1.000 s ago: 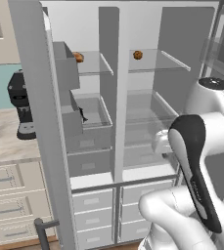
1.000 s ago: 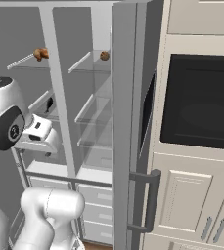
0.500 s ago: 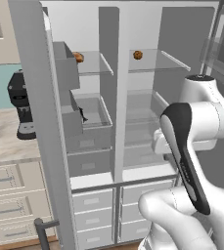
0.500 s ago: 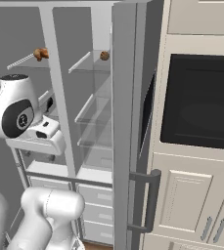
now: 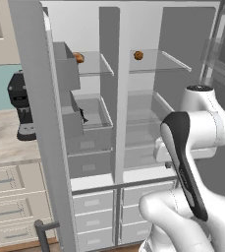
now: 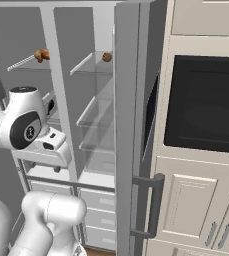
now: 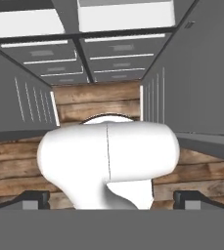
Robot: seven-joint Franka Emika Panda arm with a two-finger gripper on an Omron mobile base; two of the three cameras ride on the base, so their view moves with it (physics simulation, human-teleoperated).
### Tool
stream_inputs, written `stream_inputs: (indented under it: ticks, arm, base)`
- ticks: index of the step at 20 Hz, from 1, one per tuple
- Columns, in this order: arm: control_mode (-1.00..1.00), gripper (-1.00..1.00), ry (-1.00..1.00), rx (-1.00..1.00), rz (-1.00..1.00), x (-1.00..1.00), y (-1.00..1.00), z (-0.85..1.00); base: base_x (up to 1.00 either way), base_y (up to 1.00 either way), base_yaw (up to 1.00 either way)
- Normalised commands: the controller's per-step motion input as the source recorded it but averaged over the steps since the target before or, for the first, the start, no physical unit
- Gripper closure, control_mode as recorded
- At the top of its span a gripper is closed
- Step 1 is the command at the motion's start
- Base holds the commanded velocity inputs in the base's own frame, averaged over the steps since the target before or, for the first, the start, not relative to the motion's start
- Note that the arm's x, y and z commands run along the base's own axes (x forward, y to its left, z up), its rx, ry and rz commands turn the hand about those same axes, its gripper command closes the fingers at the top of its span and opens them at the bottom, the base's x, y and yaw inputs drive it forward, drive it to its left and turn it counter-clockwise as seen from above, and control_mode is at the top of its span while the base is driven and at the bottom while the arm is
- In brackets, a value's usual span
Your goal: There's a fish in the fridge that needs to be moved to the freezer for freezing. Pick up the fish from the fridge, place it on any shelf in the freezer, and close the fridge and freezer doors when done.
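Note:
The freezer (image 5: 151, 115) is the wider right compartment and the fridge (image 5: 92, 106) the narrower left one; both stand open with glass shelves. The fridge door (image 5: 33, 98) swings out at the left, and the freezer door (image 6: 131, 125) shows edge-on with its bar handle. My gripper (image 7: 112, 199) points down toward the floor in front of the freezer's lower drawers, open, with nothing between its fingertips (image 7: 35, 199). The hand (image 6: 43, 150) hangs below the white elbow. The fish is on the fridge's middle shelf. A round brown food item sits on each top shelf (image 5: 138, 55), (image 5: 78, 57).
A black coffee machine (image 5: 20, 106) stands on the counter left of the fridge door, above cream drawers (image 5: 8, 206). A built-in dark oven (image 6: 206, 105) and cream cabinets flank the freezer door. Grey bottom drawers (image 5: 92, 206) sit under both compartments, over a wooden floor (image 7: 99, 105).
The arm has folded and turned, and the hand has dropped a little in front of the freezer. The jaws stayed open. Both doors are as before.

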Motion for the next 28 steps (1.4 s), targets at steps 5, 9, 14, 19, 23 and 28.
stream_inputs:
  ticks: [5, 9, 14, 19, 23, 28]
  arm:
    - [-1.0, -1.0, 0.0, 0.0, 0.0, 0.0, 0.0, 0.0]
    - [-1.0, -1.0, 0.0, 0.0, 0.0, 0.0, 0.0, 0.0]
    - [1.0, -1.0, -0.01, 0.0, -0.01, 0.0, 0.03, -0.02]
    - [1.0, -1.0, 0.0, 0.0, 0.0, 0.0, 0.0, 0.0]
    - [1.0, -1.0, 0.0, 0.0, 0.0, 0.0, 0.0, 0.0]
    - [1.0, -1.0, 0.0, 0.0, 0.0, 0.0, 0.0, 0.0]
  base:
    - [0.0, 0.0, 0.0]
    - [0.0, 0.0, 0.0]
    - [0.0, 0.07, 0.0]
    - [0.0, 0.46, -0.05]
    - [-0.13, 0.1, -0.12]
    - [-0.4, 0.0, -0.06]
